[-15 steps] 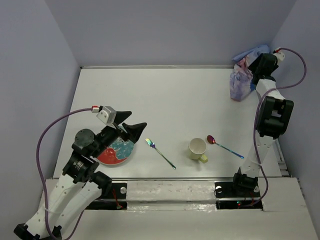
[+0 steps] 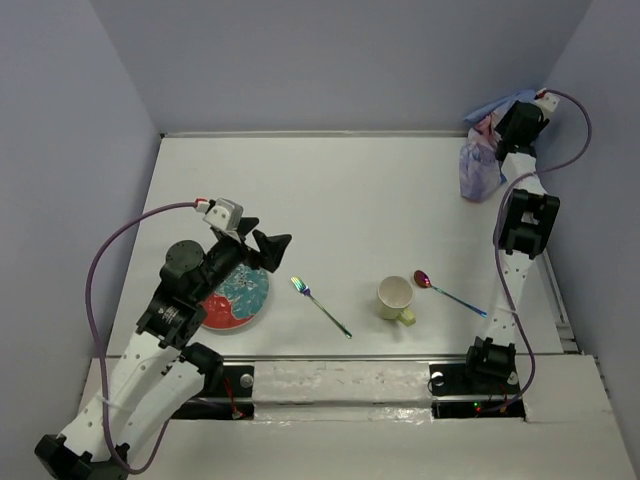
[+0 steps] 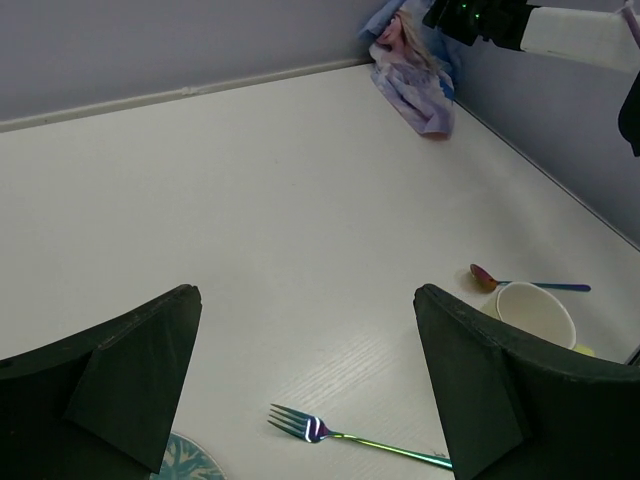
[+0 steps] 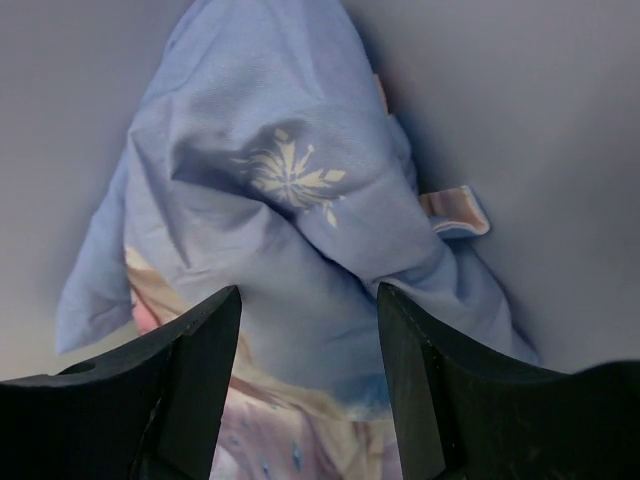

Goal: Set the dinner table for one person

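The left end effector (image 2: 262, 243) hangs wide apart over the plate (image 2: 235, 297). The right end effector (image 2: 505, 128) is apart too, up against the blue cloth (image 4: 290, 230) at the far corner of the surface (image 2: 350, 190).

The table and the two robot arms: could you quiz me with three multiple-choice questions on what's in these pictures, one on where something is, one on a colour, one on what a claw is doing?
1. Where does the spoon lie on the dinner table?
A. just right of the cup
B. on the plate
C. in the far left corner

2. What colour is the cup?
A. bright red
B. pale yellow
C. black

3. How is the left gripper?
A. shut on the fork
B. open and holding nothing
C. shut on the plate

Answers:
1. A, since the top view shows the spoon's bowl beside the cup's right side.
2. B, since the top view shows it pale yellow.
3. B, since the left wrist view shows the fingers wide apart with bare table between them.
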`<action>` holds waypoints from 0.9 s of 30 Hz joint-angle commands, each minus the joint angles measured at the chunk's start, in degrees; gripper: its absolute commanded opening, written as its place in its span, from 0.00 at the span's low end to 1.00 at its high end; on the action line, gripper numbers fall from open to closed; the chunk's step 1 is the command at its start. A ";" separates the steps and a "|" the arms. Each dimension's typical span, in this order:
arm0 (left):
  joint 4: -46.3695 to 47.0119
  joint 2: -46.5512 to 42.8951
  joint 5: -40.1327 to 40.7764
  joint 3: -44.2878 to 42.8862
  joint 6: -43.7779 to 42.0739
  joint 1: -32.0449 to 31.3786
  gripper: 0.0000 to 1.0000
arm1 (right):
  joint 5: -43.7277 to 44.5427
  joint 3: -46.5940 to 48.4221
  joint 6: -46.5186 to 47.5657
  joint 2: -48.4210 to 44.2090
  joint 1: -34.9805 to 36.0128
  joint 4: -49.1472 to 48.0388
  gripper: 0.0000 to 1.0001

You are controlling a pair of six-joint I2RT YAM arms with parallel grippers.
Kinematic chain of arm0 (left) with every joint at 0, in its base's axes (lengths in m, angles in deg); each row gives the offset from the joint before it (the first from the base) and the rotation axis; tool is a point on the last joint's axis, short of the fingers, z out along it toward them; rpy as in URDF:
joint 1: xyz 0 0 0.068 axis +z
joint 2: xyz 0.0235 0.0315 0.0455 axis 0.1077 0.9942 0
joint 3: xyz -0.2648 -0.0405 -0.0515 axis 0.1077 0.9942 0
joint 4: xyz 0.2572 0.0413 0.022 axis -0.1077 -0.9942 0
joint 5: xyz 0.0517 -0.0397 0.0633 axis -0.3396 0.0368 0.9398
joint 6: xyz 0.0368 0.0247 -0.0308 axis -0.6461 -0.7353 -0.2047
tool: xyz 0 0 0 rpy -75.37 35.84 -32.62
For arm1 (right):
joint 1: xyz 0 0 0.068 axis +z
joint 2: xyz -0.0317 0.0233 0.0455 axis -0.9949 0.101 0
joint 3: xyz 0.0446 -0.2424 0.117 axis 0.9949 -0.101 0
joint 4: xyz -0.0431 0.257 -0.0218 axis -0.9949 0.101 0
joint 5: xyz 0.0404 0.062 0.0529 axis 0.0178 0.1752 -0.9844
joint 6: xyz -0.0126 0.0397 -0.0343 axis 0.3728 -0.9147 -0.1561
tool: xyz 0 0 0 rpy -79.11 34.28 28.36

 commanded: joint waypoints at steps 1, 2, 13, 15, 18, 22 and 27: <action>2.99 1.48 -1.12 -1.04 -1.15 1.74 0.99 | 4.12 2.74 5.07 -0.25 -0.36 -5.94 0.62; 3.08 2.18 -1.12 -1.04 -1.24 2.18 0.99 | 4.29 1.87 5.25 -0.08 -0.36 -7.26 0.62; 3.34 5.35 -1.21 -1.39 -1.42 3.41 0.99 | 5.61 7.53 5.87 5.36 -1.50 -7.63 0.73; 3.43 5.27 -0.95 -1.39 -1.42 3.59 0.99 | 4.39 8.53 5.08 6.60 -2.20 -7.71 0.72; 4.13 5.53 -1.21 -1.22 -1.42 4.03 0.99 | 0.35 8.63 1.13 7.22 -2.91 -7.71 0.22; 4.22 6.93 -2.61 -1.65 -1.24 4.73 0.99 | -7.20 3.20 -0.02 3.35 -3.43 -12.00 0.00; 4.92 7.11 -4.20 -1.83 -0.28 6.40 0.99 | -18.53 -14.88 2.33 -11.92 1.56 -24.83 0.00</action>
